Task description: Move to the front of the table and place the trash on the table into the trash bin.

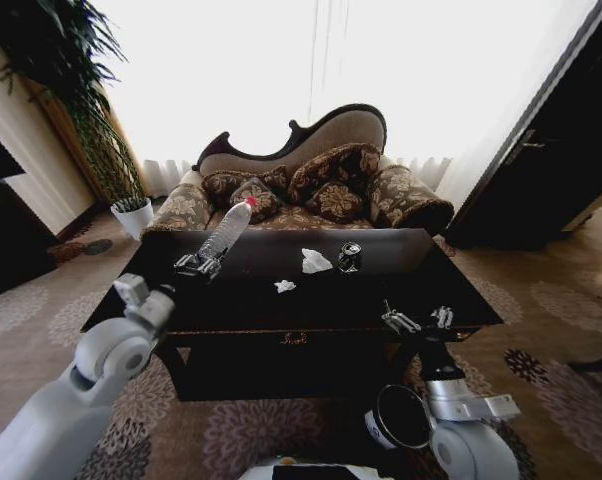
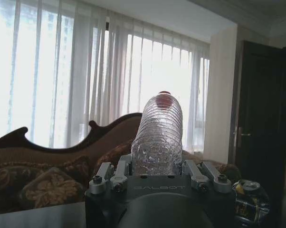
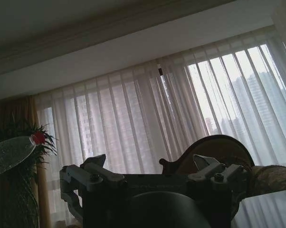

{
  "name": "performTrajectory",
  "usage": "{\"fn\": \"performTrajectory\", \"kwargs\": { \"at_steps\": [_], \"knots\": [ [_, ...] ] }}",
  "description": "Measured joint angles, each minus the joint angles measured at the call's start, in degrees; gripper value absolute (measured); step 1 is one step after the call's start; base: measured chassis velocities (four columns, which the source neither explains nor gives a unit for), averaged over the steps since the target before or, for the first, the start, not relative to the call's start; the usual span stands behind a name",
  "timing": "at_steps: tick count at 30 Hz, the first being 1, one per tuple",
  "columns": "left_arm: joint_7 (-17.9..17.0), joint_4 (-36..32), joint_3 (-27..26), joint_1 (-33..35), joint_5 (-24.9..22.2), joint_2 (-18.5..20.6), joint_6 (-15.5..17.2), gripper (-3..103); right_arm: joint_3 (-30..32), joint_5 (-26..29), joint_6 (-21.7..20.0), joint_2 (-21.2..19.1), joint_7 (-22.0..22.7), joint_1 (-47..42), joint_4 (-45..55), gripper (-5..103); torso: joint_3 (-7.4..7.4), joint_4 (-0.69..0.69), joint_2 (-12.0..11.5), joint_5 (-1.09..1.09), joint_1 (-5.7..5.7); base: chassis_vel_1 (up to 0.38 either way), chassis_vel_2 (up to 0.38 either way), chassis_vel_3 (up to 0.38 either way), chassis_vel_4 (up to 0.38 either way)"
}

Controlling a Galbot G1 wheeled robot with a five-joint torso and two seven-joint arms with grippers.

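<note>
Bottle [image 1: 226, 230] in left gripper [image 1: 199, 265] — sofa [image 1: 311, 185] behind

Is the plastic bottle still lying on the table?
No, the left end effector holds the plastic bottle lifted above the table.

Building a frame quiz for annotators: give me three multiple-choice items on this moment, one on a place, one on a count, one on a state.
1. Where is the trash bin?
A. on the table
B. on the floor before the table, by the right arm
C. on the sofa

2. How many paper wads lie on the table?
A. none
B. two
C. four

3. What is the state of the left gripper?
A. shut on the bottle, held above the table
B. open and empty
C. resting inside the bin

Key: 1 B, the head view shows the bin low on the carpet beside the right gripper. 2 B, one wad sits by the can, another nearer. 3 A, the left wrist view shows the jaws closed on the bottle.
</note>
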Motion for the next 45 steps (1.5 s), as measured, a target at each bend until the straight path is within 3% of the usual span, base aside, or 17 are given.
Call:
{"fn": "performTrajectory", "kwargs": {
  "at_steps": [1, 2, 6, 7, 10, 15, 25, 33, 45],
  "knots": [
    [3.2, -0.6, -1.1, 1.0, 0.6, -1.1, -2.0, 43, -0.9, 1.6, 0.2, -0.3, -0.7, 0.2, 0.0, 100, 0.00, -0.01, 0.0, 0.01, 0.00, 0.000, 0.000, 0.000, 0.000],
    [3.2, -0.6, -1.1, 1.0, 0.6, -1.1, -2.0, 43, -0.9, 1.6, 0.2, -0.3, -0.7, 0.2, 0.0, 100, 0.00, -0.01, 0.0, 0.01, 0.00, 0.000, 0.000, 0.000, 0.000],
    [15.8, -2.5, -5.2, 4.2, 1.6, -4.6, -8.6, 43, -5.5, 8.2, 1.4, -1.2, -3.3, 0.8, 0.4, 100, 0.00, -0.01, 0.0, 0.01, 0.00, 0.000, 0.000, 0.000, 0.000],
    [15.8, -2.5, -5.2, 4.2, 1.6, -4.6, -8.6, 43, -5.5, 8.2, 1.4, -1.2, -3.3, 0.8, 0.4, 100, 0.00, -0.01, 0.0, 0.01, 0.00, 0.000, 0.000, 0.000, 0.000],
    [23.8, -3.2, -7.8, 6.9, 3.5, -6.6, -13.9, 43, -7.9, 12.8, 2.4, -1.7, -5.4, 1.5, 1.6, 100, 0.00, -0.02, 0.0, 0.00, 0.00, 0.000, 0.000, 0.000, 0.000],
    [29.4, -4.6, -10.0, 9.6, 5.7, -8.5, -17.3, 43, -9.1, 17.9, 3.7, -2.3, -10.3, 1.9, 2.6, 100, 0.01, -0.01, 0.0, 0.01, 0.00, 0.000, 0.000, 0.000, 0.000],
    [34.2, -6.7, -12.3, 11.2, 8.8, -9.1, -18.5, 43, -14.0, 23.9, 4.8, -2.3, -17.1, 1.9, 6.9, 100, 0.01, -0.01, 0.0, 0.00, 0.00, 0.000, 0.000, 0.000, 0.000],
    [36.4, -8.0, -10.4, 12.0, 13.2, -9.4, -18.4, 43, -18.2, 15.8, 5.2, -2.1, -17.7, 0.1, 8.1, 100, 0.01, -0.02, 0.0, 0.01, 0.00, 0.000, 0.000, 0.000, 0.000],
    [38.2, -9.0, -4.5, 14.1, 20.3, -11.3, -18.6, 43, -21.3, 10.4, 5.5, -0.8, -17.4, -0.8, 7.8, 100, 0.01, -0.02, 0.0, 0.01, 0.00, 0.000, 0.000, 0.000, 0.000]
  ]
}}
